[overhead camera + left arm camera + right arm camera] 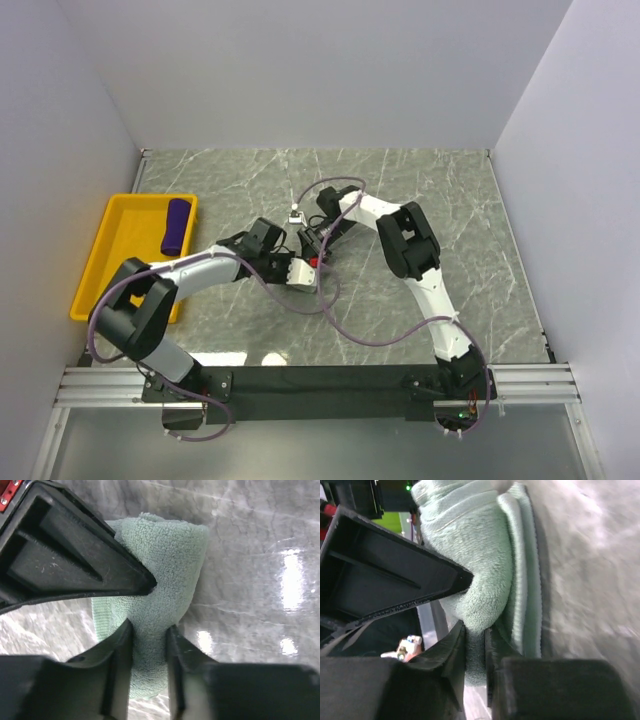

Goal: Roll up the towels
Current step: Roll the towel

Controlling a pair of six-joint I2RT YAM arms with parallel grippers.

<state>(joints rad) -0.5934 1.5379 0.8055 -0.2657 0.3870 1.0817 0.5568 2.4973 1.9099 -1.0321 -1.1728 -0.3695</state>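
The pale mint green towel (167, 565) lies rolled up on the grey marble table. My left gripper (149, 630) is shut on one end of the roll, its two fingers pressing into the cloth. My right gripper (475, 632) is shut on a fold of the same towel (470, 555), whose layered edge shows on the right of that view. In the top view both grippers meet at mid-table, left (300, 270) and right (318, 247), and hide the green towel. The deep purple towel (178, 225) lies rolled inside the yellow tray (110, 260).
The yellow tray stands at the table's left edge against the left wall. A black finger of the other arm (75, 555) crosses the upper left of the left wrist view, close above the roll. Purple cables (340, 325) loop over the table between the arms.
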